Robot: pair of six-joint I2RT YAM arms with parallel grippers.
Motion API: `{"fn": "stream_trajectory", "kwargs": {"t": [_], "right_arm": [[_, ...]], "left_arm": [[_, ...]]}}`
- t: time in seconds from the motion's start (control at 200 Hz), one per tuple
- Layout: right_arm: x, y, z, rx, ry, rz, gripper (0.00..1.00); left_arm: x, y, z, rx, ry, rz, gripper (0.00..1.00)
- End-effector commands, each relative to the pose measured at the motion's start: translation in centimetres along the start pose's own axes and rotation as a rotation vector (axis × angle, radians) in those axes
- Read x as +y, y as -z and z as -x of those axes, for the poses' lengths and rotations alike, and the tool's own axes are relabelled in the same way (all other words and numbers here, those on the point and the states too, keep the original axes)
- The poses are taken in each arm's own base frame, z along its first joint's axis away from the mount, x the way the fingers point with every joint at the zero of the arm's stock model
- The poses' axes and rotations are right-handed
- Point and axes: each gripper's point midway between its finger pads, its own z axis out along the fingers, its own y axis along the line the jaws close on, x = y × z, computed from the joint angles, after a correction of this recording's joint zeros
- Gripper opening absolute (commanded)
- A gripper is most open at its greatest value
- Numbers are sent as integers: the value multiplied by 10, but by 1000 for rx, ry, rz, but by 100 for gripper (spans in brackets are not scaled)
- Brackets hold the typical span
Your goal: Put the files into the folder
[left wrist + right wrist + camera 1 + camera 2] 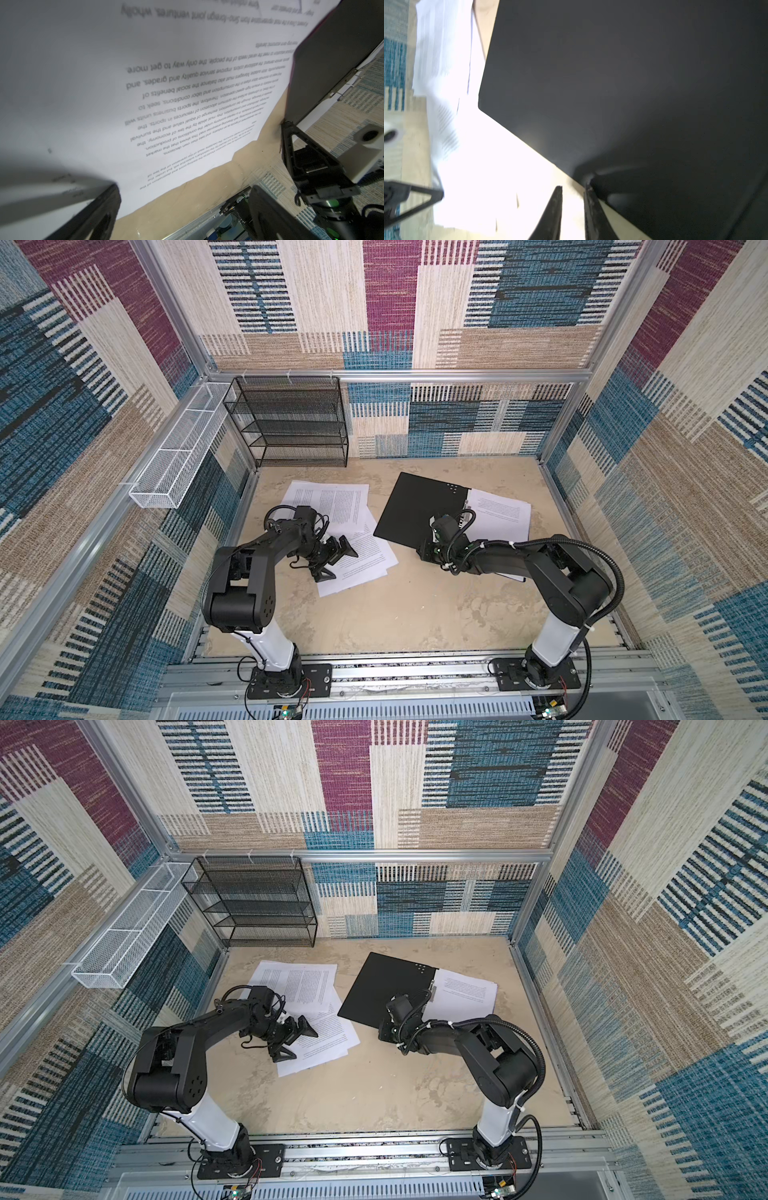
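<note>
While the right gripper (574, 188) props the folder (415, 510) open, the left gripper (338, 564) hangs wide open over the files (332, 506).

Step in hand, prob.: fetching the nxt sheet. The folder lies black side up, mid-right on the table (395, 614). Its near cover looks tilted up, the edge against one finger of the right gripper. Jaws narrow; pinch or mere prop can't be told. One sheet (500, 514) already lies by the clip (466, 508). The rest are fanned out at left. Nxt move needs one top sheet peeled off w/o dragging the others.
</note>
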Motion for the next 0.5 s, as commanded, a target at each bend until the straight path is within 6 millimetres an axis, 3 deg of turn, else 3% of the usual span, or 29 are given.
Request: {"fn": "stream_trajectory", "kwargs": {"t": [0.0, 0.1, 0.215, 0.366, 0.496], "right_arm": [[-35, -3, -6, 35, 7, -156, 24], [-33, -6, 4, 32, 12, -144, 25], [11, 0, 13, 19, 91, -4, 35], [73, 5, -12, 100, 204, 186, 63], [99, 2, -34, 173, 219, 291, 67]], "left_arm": [[53, 0, 3, -32, 68, 192, 100], [52, 7, 6, -35, 94, 149, 100], [32, 28, 10, -86, 33, 126, 100], [-3, 50, 11, -125, -8, 20, 100], [-20, 45, 19, -131, -30, -16, 100]]}}
